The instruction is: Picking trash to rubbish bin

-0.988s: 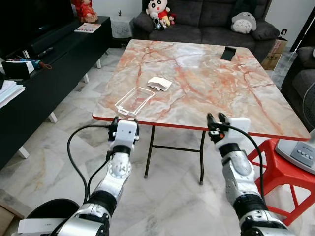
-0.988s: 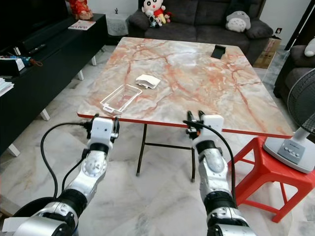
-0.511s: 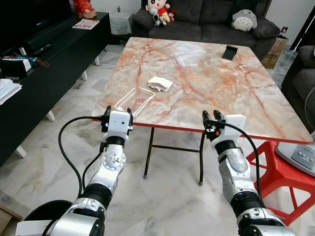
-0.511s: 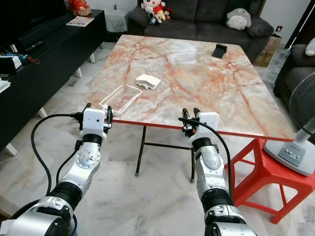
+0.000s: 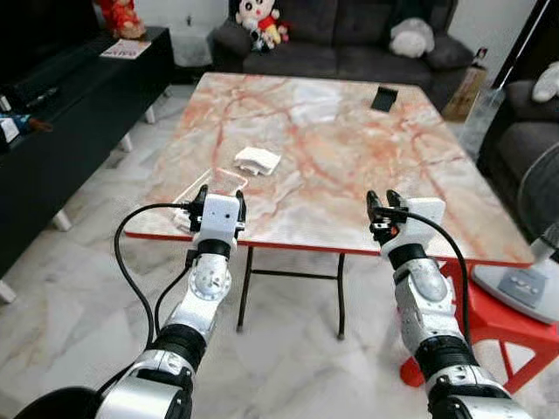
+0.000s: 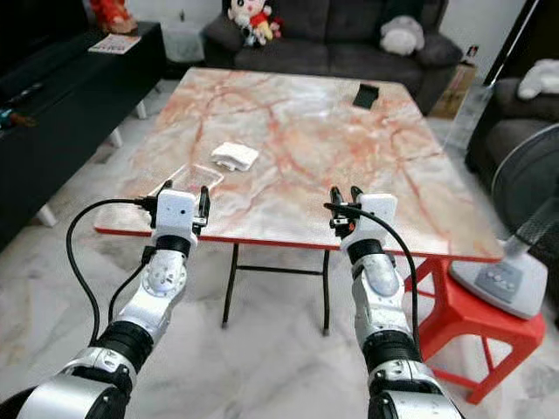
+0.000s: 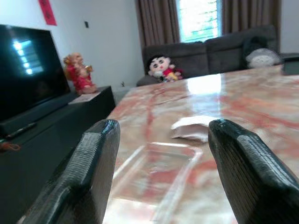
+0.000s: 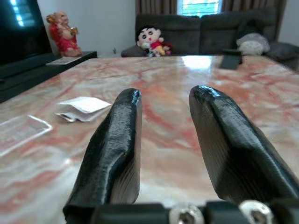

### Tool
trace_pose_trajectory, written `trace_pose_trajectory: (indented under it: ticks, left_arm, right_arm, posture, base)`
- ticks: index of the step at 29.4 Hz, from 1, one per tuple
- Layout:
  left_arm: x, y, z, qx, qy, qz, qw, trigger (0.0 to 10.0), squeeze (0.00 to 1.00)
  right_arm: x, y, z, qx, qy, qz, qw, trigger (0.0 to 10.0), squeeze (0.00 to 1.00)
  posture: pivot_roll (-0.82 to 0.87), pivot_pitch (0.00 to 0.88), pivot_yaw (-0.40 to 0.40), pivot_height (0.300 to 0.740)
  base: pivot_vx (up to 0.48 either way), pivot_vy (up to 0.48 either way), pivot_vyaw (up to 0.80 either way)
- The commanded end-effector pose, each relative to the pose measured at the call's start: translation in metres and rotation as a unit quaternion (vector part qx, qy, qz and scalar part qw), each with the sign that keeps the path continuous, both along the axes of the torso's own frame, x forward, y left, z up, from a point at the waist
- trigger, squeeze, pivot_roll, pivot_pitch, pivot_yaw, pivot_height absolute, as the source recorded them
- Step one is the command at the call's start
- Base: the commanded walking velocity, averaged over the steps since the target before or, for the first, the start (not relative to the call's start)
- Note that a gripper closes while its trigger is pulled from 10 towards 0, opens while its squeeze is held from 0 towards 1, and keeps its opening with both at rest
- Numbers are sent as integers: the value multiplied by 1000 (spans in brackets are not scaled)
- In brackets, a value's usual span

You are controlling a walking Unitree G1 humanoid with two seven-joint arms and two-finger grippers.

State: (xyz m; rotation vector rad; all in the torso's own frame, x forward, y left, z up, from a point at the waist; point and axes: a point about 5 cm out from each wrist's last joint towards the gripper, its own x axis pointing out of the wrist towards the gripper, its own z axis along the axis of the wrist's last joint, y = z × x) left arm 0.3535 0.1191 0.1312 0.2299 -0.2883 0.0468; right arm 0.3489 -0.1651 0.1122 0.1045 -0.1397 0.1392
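Note:
A clear plastic tray (image 5: 222, 180) lies on the marble table (image 5: 349, 148) near its front left edge. A folded white paper wrapper (image 5: 258, 159) lies just beyond it. My left gripper (image 5: 220, 193) is open, level with the table's front edge and pointing over the clear plastic tray (image 7: 159, 168), without touching it. The white paper wrapper (image 7: 191, 128) sits further along the same line. At the front edge further right my right gripper (image 5: 382, 198) is open and empty, with the white paper wrapper (image 8: 81, 108) off to its left.
A black flat object (image 5: 383, 98) lies at the table's far right. A black TV console (image 5: 61, 96) runs along the left and a dark sofa (image 5: 332, 44) with soft toys stands behind. A red stool (image 5: 489, 297) and a fan (image 6: 515, 218) stand to the right.
The view has shifted as I closed in on the table. Both grippers now sit at the front edge, the left one right before the clear tray.

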Motion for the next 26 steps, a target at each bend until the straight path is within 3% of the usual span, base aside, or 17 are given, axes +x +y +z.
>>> trace_pose_trajectory:
  ticks: [1,11,17,26]
  left_arm:
    - [3,4,5,-3,-4,6,1000,10000,0]
    - [2,3,6,-5,-5,5,1000,10000,0]
    - [3,3,7,-6,-6,5,1000,10000,0]
    - [3,1,7,-6,-3,1,1000,10000,0]
  right_arm:
    - [4,5,6,2,-5,9,1000,10000,0]
    - [3,8,7,-10,-9,23,1000,10000,0]
    - [2,12,8,-9,-16,35,999,10000,0]
    - [2,7,8,-1,-12,28,1000,10000,0]
  posture:
    - [-39,14,-82,740]
    - [-39,15,-83,740]
    - [-39,14,-84,740]
    - [-44,6,-82,740]
  base:
    - [356,0,0]
    - [355,0,0]
    - [351,0,767]
    - [353,0,0]
